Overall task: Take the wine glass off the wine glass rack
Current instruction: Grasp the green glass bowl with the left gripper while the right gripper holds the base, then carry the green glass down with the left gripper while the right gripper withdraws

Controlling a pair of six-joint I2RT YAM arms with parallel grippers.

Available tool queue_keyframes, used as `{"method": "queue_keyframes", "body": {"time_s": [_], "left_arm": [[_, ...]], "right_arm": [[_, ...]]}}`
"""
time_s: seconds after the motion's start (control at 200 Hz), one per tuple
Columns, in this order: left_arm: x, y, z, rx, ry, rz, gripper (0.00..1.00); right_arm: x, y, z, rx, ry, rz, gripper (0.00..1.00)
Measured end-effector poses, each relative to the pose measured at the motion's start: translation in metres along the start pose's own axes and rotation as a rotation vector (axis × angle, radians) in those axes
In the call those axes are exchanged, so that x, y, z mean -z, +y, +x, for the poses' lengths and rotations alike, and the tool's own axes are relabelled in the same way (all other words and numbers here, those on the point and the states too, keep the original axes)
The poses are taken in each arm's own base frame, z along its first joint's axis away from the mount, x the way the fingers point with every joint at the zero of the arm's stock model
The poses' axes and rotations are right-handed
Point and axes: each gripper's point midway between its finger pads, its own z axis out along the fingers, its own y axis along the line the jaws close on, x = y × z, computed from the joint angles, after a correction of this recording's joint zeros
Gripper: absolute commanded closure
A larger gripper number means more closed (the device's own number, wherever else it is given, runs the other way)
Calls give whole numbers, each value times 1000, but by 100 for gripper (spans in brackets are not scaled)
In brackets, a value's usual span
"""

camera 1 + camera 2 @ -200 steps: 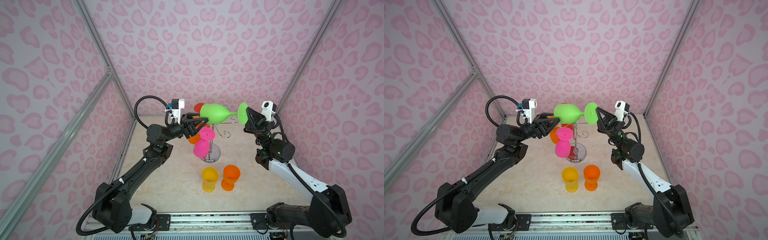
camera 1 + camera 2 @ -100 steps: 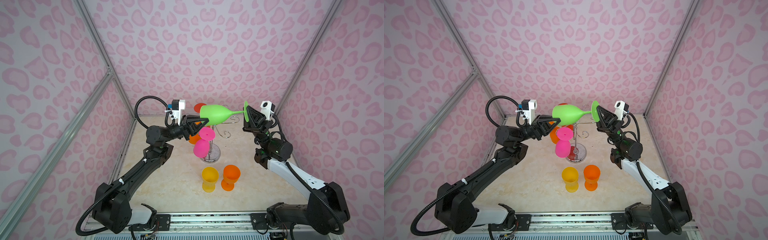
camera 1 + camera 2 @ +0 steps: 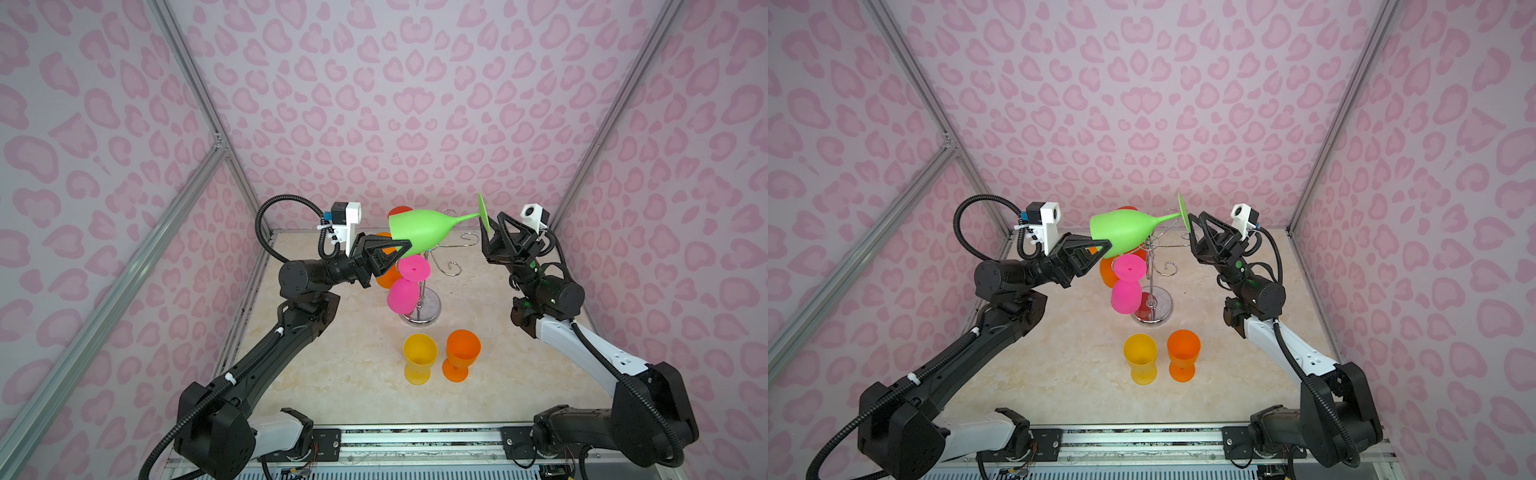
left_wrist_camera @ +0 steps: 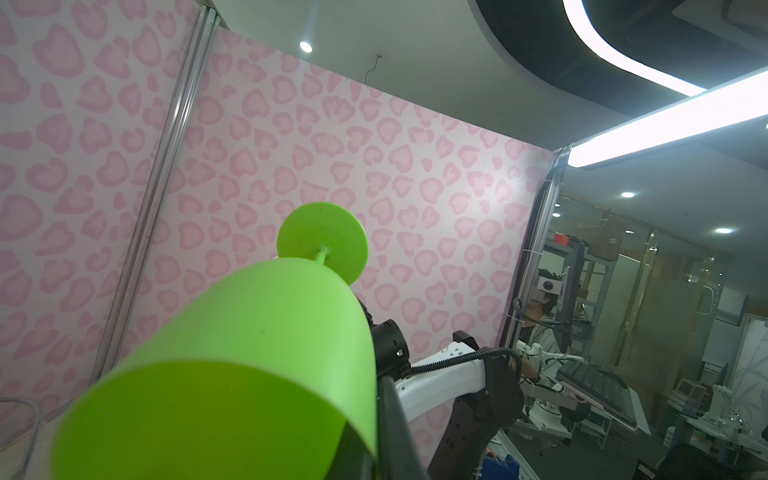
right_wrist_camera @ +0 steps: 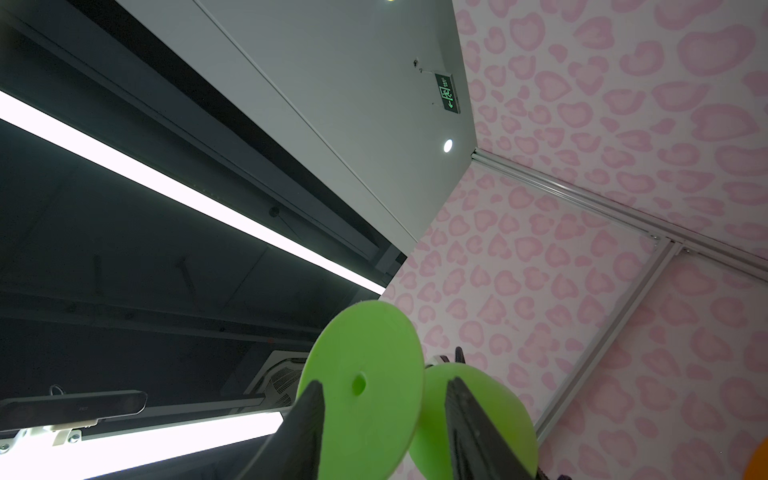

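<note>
Black left claw [image 3: 404, 250] pinches the bowl rim of the green wine glass [image 3: 419, 232], held level near the hooks of the chrome wine glass rack [image 3: 428, 309]. The right claw [image 3: 490, 227] stands parted around the glass's foot. On the worktop [image 3: 332, 374] nearer the camera stand a yellow glass [image 3: 419, 363] and an orange glass [image 3: 461, 359].

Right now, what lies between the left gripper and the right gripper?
The green wine glass, lying sideways: its bowl rim is clamped in the left gripper and its foot sits inside the open right gripper. Both top views show it.
</note>
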Motion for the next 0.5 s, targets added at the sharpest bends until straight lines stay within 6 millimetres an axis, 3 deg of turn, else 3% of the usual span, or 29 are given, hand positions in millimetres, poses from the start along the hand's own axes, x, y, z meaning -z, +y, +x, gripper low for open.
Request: {"method": "queue_keyframes", "body": {"time_s": [0.28,0.5], "left_arm": [[10,-35,-10,-88,0,-22,97],[26,-57,-21,-191,27,-191,97]], "right_arm": [[26,1,-31,74,-81,44,45],[48,3,-49,120,-137,82,45]]}}
